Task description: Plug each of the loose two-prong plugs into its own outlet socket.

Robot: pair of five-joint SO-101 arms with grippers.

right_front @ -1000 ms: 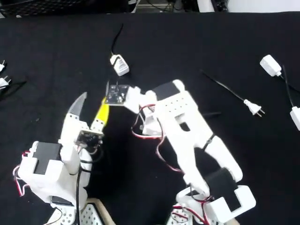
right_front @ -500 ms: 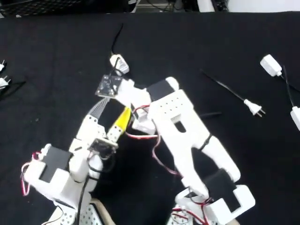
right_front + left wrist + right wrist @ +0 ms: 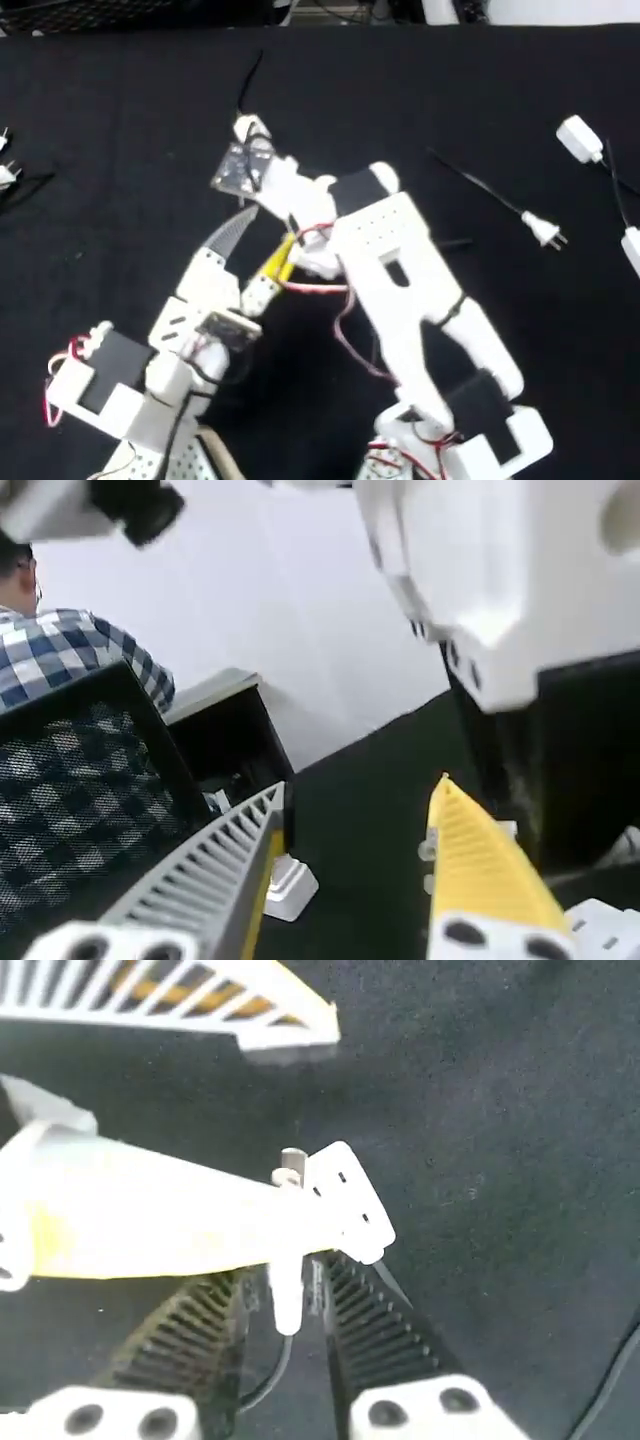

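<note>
- The right gripper (image 3: 285,1270) is closed on a small white piece that looks like a plug (image 3: 285,1305). A black cord (image 3: 268,1380) trails from the plug's back end.
- One metal pin (image 3: 292,1160) sticks out past the fingertips. I can only make out one (the other may be hiding behind something pale and blurry close by).
- The white socket (image 3: 345,1200) is down on the table, well below the pin. Its two little slots show. The pin is not in either one. It is still in the air, higher than the socket.
- On the black table (image 3: 120,100) the socket lies far back and a bit left of the middle, just past the tip of the right arm.
- The plug's long way runs along the fingers, pointing toward the socket. I think the pins must first line up with the two slots and then push straight in. If they are off to one side, the socket may just slide away.
- The left gripper (image 3: 270,226) is partly open and holds nothing. It sits on the near side of the right arm's wrist, so the right arm is the closer one to the socket.
- A second plug (image 3: 545,232) lies loose on the right, well apart from both arms. A second socket (image 3: 578,140) waits farther back on that side.
</note>
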